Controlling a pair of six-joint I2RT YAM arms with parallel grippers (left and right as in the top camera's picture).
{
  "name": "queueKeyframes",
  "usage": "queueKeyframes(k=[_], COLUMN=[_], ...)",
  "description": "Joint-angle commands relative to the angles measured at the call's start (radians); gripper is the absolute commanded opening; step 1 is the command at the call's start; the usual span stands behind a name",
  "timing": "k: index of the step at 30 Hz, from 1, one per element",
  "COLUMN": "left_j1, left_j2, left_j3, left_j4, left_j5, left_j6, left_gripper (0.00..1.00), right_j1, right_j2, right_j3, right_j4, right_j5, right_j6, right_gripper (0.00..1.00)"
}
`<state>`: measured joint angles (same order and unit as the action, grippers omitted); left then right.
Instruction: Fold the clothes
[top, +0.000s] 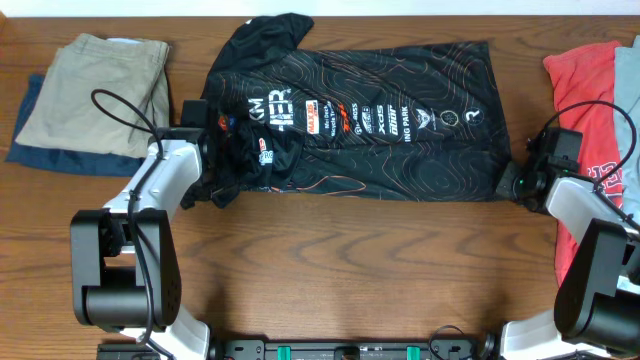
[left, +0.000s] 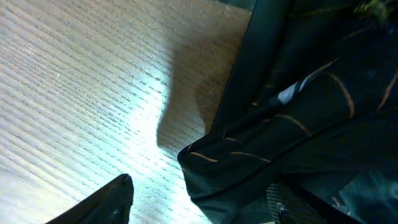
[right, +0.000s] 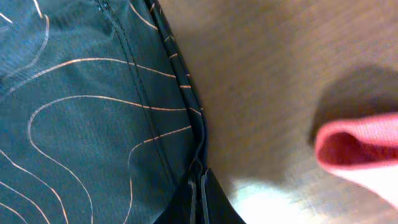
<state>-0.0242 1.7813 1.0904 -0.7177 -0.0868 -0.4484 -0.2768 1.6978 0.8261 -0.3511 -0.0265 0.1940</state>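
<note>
Two arms: rise from the near edge of the wooden table (top: 350, 270), one on each side, both reaching away toward the cloth.
Left gripper (top: 222, 158): at the jersey's left end, over a bunched sleeve; the wrist view shows its fingers (left: 115, 196) spread wide, released, with a rumpled fold lying between them and bare wood showing beside the left finger.
Right gripper (top: 510, 183): at the jersey's near right corner; in the wrist view the fingers (right: 196, 194) are pressed together, pinching the hem edge where the seam runs into them.
Jersey (top: 400, 150): black with thin orange contour lines and a row of small logos, laid sideways across the middle of the table, mostly flat, crumpled at its left end, one sleeve sticking out toward the far edge.
Red garment (top: 590, 90): far right, just beside the right gripper but apart from the jersey; a pale grey cloth (top: 630, 100) lies over it at the frame edge.
Khaki garment (top: 100, 90) (top: 35, 135): folded at the far left, resting on a navy cloth, clear of the jersey.
</note>
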Motion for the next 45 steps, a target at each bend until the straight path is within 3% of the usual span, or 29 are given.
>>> queueKeyframes(k=[1, 12, 19, 21, 23, 24, 29, 31, 34, 36, 45], left_j1=[0.003, 0.003, -0.004, -0.008, -0.008, -0.008, -0.007, -0.007, -0.007, -0.008, -0.008], left_j2=[0.016, 0.016, 0.016, 0.016, 0.016, 0.016, 0.0, -0.009, -0.018, -0.018, -0.027], left_j3=[-0.003, -0.016, -0.072, -0.083, -0.09, -0.09, -0.089, -0.089, -0.089, -0.089, -0.079], left_j4=[-0.011, 0.028, 0.126, 0.135, 0.14, 0.14, 0.129, 0.126, 0.116, 0.087, 0.045], left_j5=[-0.023, 0.082, 0.283, 0.281, 0.259, 0.22, -0.276, -0.403, -0.411, -0.412, -0.386], left_j6=[-0.002, 0.018, 0.116, 0.14, 0.182, 0.187, 0.185, 0.185, 0.185, 0.185, 0.181], left_gripper=[0.73, 0.73, 0.5, 0.35, 0.1, 0.06, 0.06, 0.06, 0.07, 0.16, 0.17], right_j1=[-0.015, -0.058, -0.058, -0.058, -0.058, -0.058, -0.061, -0.068, -0.085, -0.096, -0.137], right_j2=[0.023, 0.023, 0.023, 0.023, 0.023, 0.023, 0.023, 0.023, 0.023, 0.023, 0.023], right_j3=[-0.033, -0.033, -0.033, -0.033, -0.033, -0.033, -0.033, -0.033, -0.033, -0.033, -0.033], right_j4=[-0.076, -0.112, -0.11, -0.11, -0.111, -0.112, -0.114, -0.115, -0.115, -0.117, -0.132], right_j5=[0.154, 0.195, 0.195, 0.195, 0.195, 0.195, 0.196, 0.196, 0.196, 0.196, 0.195], right_j6=[0.025, 0.06, 0.06, 0.06, 0.06, 0.06, 0.06, 0.06, 0.064, 0.063, 0.063], right_gripper=[0.01, 0.01, 0.01, 0.01, 0.01, 0.01, 0.01, 0.01, 0.01, 0.01, 0.01])
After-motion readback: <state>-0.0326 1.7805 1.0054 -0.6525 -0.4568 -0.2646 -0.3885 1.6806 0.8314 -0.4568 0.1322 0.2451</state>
